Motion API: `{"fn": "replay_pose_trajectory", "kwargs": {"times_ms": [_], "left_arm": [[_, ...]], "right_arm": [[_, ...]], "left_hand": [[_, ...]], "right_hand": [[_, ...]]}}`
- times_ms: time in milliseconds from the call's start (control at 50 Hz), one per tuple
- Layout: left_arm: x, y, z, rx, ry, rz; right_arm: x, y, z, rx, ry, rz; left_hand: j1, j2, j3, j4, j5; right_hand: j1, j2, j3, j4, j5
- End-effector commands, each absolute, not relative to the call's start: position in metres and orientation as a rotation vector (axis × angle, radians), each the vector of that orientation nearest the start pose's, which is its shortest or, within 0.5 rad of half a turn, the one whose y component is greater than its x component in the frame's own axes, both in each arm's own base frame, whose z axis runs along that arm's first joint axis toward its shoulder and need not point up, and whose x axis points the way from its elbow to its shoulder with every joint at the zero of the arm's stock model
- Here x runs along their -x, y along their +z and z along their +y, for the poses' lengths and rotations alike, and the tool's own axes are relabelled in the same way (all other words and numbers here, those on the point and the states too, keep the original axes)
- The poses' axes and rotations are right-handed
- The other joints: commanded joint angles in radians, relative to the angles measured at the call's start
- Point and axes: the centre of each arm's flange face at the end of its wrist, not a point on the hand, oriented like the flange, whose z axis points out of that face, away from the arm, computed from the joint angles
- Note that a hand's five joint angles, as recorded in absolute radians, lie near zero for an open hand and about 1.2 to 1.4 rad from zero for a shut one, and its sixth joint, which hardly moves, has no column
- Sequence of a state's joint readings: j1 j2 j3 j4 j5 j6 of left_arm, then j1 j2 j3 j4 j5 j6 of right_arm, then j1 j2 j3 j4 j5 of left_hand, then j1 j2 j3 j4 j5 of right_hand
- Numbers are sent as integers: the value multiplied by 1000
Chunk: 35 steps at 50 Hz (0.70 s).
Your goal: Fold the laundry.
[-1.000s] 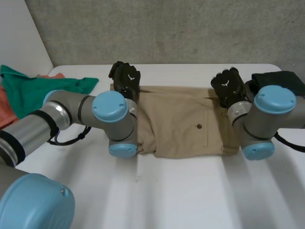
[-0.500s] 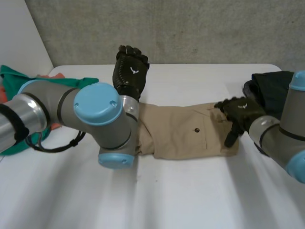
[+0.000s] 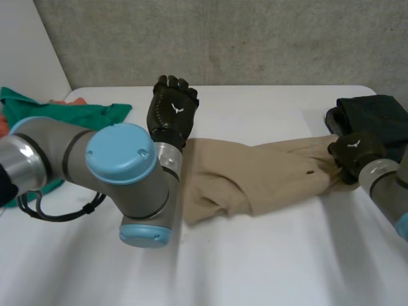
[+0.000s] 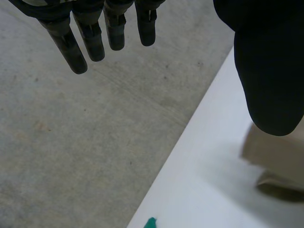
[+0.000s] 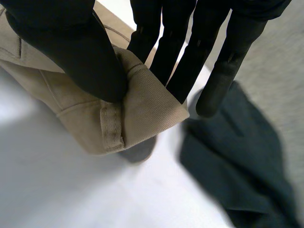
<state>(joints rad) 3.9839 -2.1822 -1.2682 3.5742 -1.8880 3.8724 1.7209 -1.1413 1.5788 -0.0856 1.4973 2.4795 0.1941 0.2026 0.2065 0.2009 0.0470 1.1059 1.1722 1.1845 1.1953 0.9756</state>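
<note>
1. A pair of tan trousers (image 3: 255, 175) lies stretched across the white table (image 3: 255, 255), reaching from beside the left hand to the right hand. The cloth is rumpled and bunched at the end near the left arm. A small dark button shows near the right hand.
2. The right hand (image 3: 352, 153) (image 5: 66, 47) has hold of the trousers' waistband end. In the right wrist view its thumb presses on one face of the folded waistband and its fingers lie against the other, so the cloth is pinched between them. A belt loop sits just past the thumb tip, and a shadow lies on the table under the held end.
3. The left hand (image 3: 171, 115) (image 4: 268, 71) is raised, the back of it toward the head camera, with its fingers straight and close together. It holds nothing. The bunched end of the trousers lies by its wrist, and in the left wrist view a corner of tan cloth shows just beyond the thumb tip.
4. A dark garment (image 3: 373, 115) lies heaped just beyond the right hand's fingertips, next to the held waistband.
5. A green cloth (image 3: 64, 115) lies beside the left hand, on the side away from the trousers. A bit of orange cloth (image 3: 64, 101) shows beside it.
6. A grey concrete wall (image 3: 223, 38) stands beyond the table, past both hands.
</note>
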Motion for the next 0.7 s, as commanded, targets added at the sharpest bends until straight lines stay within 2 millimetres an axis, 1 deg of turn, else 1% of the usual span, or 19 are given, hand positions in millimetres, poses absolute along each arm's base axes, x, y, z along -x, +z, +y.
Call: {"fn": "replay_pose_trajectory", "kwargs": {"times_ms": [20, 40, 60, 100, 120, 180, 200, 280, 320, 380, 420, 440, 460, 500, 520, 580, 600, 640, 700], "left_arm": [[358, 227, -253, -980, -2212, 1698], [357, 227, -251, -976, -2215, 1705], [354, 229, -249, -964, -2223, 1722], [350, 231, -248, -945, -2235, 1739], [347, 231, -248, -937, -2231, 1749], [335, 235, -250, -892, -2229, 1774], [329, 239, -250, -873, -2230, 1778], [320, 245, -250, -842, -2232, 1780], [317, 247, -250, -832, -2233, 1777], [312, 250, -252, -813, -2233, 1773], [312, 251, -253, -810, -2237, 1770], [312, 253, -254, -806, -2240, 1765], [312, 254, -255, -799, -2246, 1761], [313, 256, -256, -792, -2256, 1754], [314, 258, -258, -787, -2263, 1747], [317, 263, -261, -775, -2289, 1731], [320, 268, -261, -766, -2312, 1721], [324, 272, -262, -761, -2339, 1716], [336, 272, -264, -774, -2405, 1736]], "right_arm": [[-209, 196, -325, 1548, -2193, 2294], [-221, 200, -320, 1589, -2235, 2216], [-249, 207, -307, 1676, -2315, 2019], [-273, 208, -293, 1743, -2351, 1851], [-296, 205, -274, 1825, -2359, 1662], [-325, 192, -240, 1976, -2292, 1363], [-338, 176, -215, 2081, -2198, 1164], [-349, 146, -183, 2223, -2043, 865], [-349, 142, -180, 2245, -2025, 807], [-349, 144, -179, 2237, -2019, 787], [-350, 147, -179, 2210, -2018, 812], [-349, 153, -180, 2159, -2014, 856], [-348, 160, -182, 2118, -2022, 885], [-343, 180, -186, 2001, -2043, 957], [-338, 200, -190, 1856, -2045, 1045], [-330, 224, -195, 1603, -1998, 1175], [-325, 236, -201, 1448, -1961, 1253], [-318, 247, -210, 1295, -1923, 1328], [-295, 262, -240, 1028, -1917, 1485]], "left_hand": [[-20, -28, -32, -26, -47], [-20, -28, -32, -26, -47], [-20, -28, -32, -26, -47], [-20, -28, -32, -26, -47], [-20, -28, -32, -26, -47], [-20, -28, -32, -26, -47], [-20, -28, -32, -26, -47], [-20, -28, -32, -26, -47], [-20, -28, -32, -26, -47], [-20, -28, -32, -26, -47], [-20, -28, -32, -26, -47], [-20, -28, -32, -26, -47], [-20, -28, -32, -26, -47], [-20, -28, -32, -26, -47], [-20, -28, -32, -26, -47], [-20, -28, -32, -26, -47], [-20, -28, -32, -26, -47], [-20, -28, -32, -26, -47], [-20, -28, -32, -26, -47]], "right_hand": [[290, 224, 212, 201, 246], [290, 224, 212, 201, 246], [290, 224, 212, 201, 246], [290, 224, 212, 201, 246], [290, 224, 212, 201, 246], [290, 224, 212, 201, 246], [290, 224, 212, 201, 246], [290, 224, 212, 201, 246], [290, 224, 212, 201, 246], [245, 179, 166, 155, 201], [-299, -365, -377, -388, -343], [-708, -775, -787, -798, -753], [-797, -863, -875, -886, -841], [-894, -960, -973, -984, -938], [-931, -998, -1010, -1021, -976], [-931, -998, -1010, -1021, -976], [-931, -998, -1010, -1021, -976], [-931, -998, -1010, -1021, -976], [-931, -998, -1010, -1021, -976]]}}
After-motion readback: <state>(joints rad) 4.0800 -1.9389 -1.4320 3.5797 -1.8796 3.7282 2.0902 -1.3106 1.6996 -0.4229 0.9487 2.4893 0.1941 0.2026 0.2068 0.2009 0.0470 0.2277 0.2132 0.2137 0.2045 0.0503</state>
